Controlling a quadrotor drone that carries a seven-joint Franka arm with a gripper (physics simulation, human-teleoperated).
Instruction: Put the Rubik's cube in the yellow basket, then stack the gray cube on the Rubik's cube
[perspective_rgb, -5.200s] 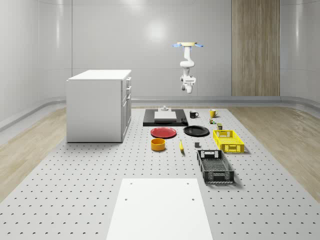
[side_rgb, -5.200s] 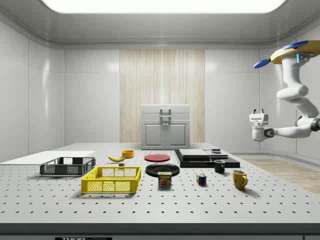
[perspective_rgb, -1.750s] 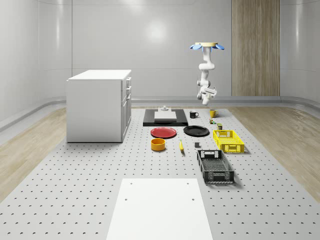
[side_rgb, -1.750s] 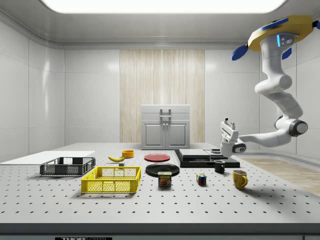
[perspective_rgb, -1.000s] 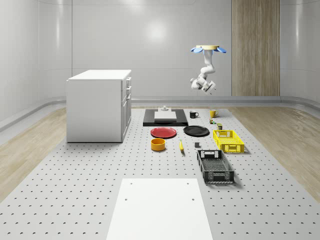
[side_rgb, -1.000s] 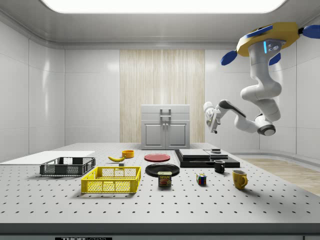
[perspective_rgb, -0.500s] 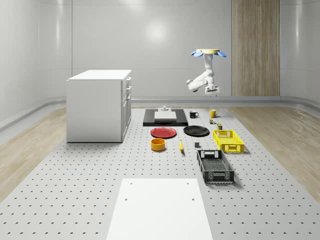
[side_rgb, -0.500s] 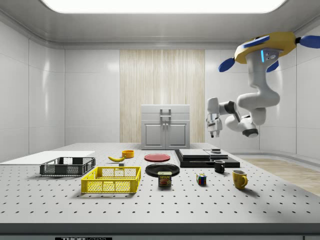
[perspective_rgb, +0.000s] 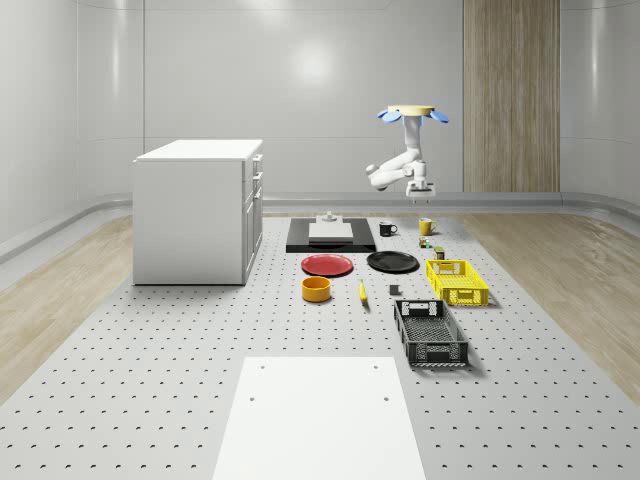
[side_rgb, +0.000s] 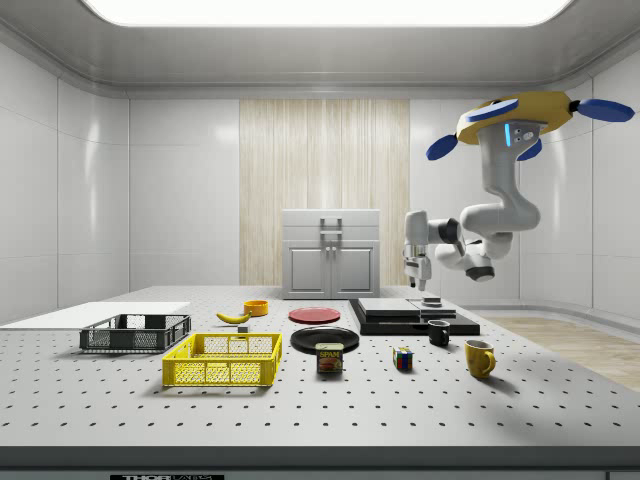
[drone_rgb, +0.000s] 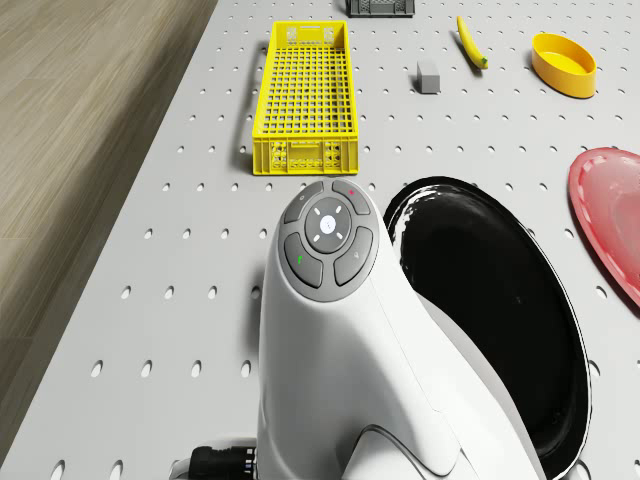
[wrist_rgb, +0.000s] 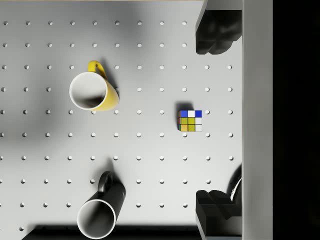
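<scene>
The Rubik's cube (wrist_rgb: 190, 120) lies on the perforated table near a yellow mug (wrist_rgb: 92, 92) and a black mug (wrist_rgb: 100, 212); it also shows small on the table (perspective_rgb: 424, 241) (side_rgb: 403, 358). My gripper (wrist_rgb: 215, 122) points straight down, open and empty, high above the cube (perspective_rgb: 417, 190) (side_rgb: 423, 286). Its dark fingers (wrist_rgb: 215, 35) stand wide apart. The yellow basket (drone_rgb: 305, 95) (perspective_rgb: 456, 281) (side_rgb: 224, 360) holds nothing. The gray cube (drone_rgb: 428, 76) (perspective_rgb: 394, 290) rests on the table beside the basket. The drone (side_rgb: 520, 115) (perspective_rgb: 411, 112) hovers over the table's far end.
A black plate (drone_rgb: 490, 300) and a red plate (drone_rgb: 615, 215) lie on the table. A banana (drone_rgb: 470, 40) and a yellow bowl (drone_rgb: 563, 62) sit beyond the gray cube. A black crate (perspective_rgb: 430, 332), a black slab (perspective_rgb: 331, 235) and a white cabinet (perspective_rgb: 197, 210) stand further off.
The arm has swung its gripper from raised sideways to pointing down, and lower. The drone has drifted a little toward the side view's left. Nothing on the table moved.
</scene>
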